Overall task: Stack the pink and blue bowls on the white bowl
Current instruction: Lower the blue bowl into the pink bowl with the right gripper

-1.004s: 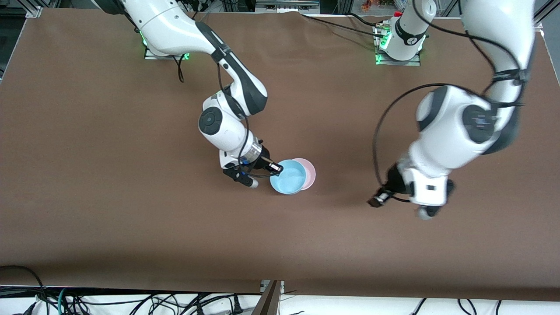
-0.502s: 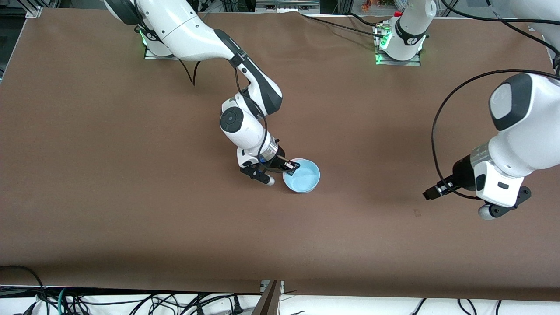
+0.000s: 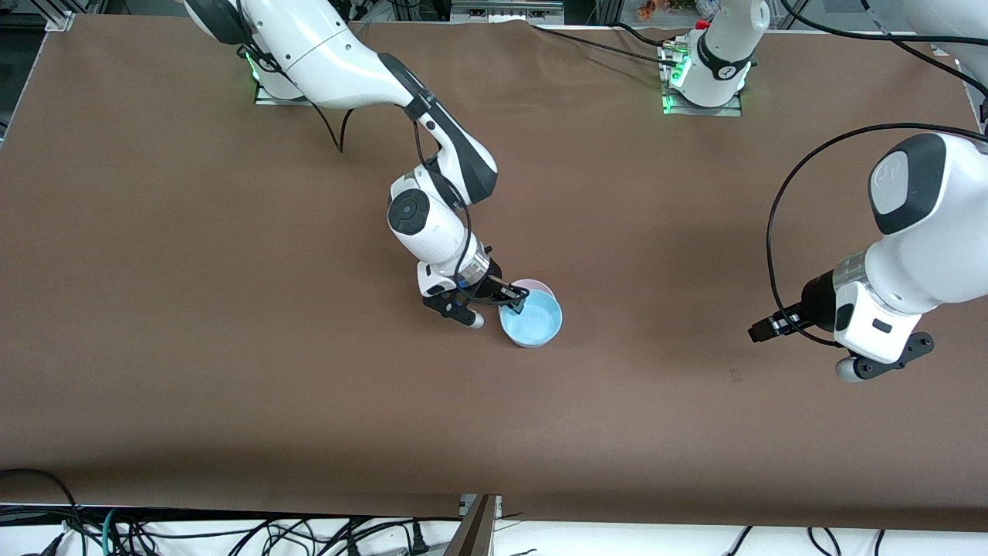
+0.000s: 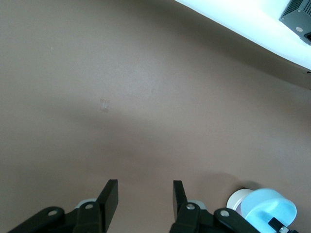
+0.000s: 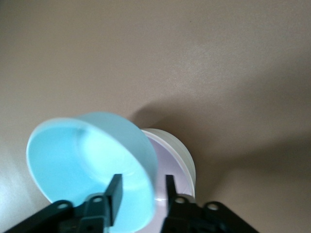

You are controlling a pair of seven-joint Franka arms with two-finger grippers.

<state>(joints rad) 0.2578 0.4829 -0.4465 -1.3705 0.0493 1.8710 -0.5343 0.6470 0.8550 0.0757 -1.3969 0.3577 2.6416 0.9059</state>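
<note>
Right gripper [image 3: 515,300] sits near the tabletop [image 3: 193,309] centre, arm reaching in from its base at about 11 o'clock of the gripper. Jaws are narrowly parted and letting go of the rim of the blue bowl [image 3: 532,320], one finger [image 5: 114,193] inside the bowl, the other outside it. Blue bowl is tilted in the right wrist view, rim raised on one side, not seated flat. Pink bowl [image 3: 538,287] shows as a thin crescent at the 12 o'clock edge of the blue bowl in the front view, blue bowl over it and covering most of it. Right wrist view shows the pale inside of the pink bowl [image 5: 170,167] under the blue bowl [image 5: 87,155], with a white bowl [image 5: 187,160] wall round it at the outside, so pink sits in white; blue bowl overlaps both but is offset toward the front camera. Cannot tell if the blue bowl touches the pink rim.

Left wrist view catches the same stack far off: blue bowl [image 4: 269,208] with the white bowl [image 4: 238,200] peeking out beside it.

Left gripper [image 3: 768,328] hangs over bare tabletop toward the left arm's end, well apart from the bowls, at about 3 o'clock of the stack. Its jaws are open, holding nothing, with bare tabletop seen between the fingers [image 4: 110,198]. Left arm waits.
</note>
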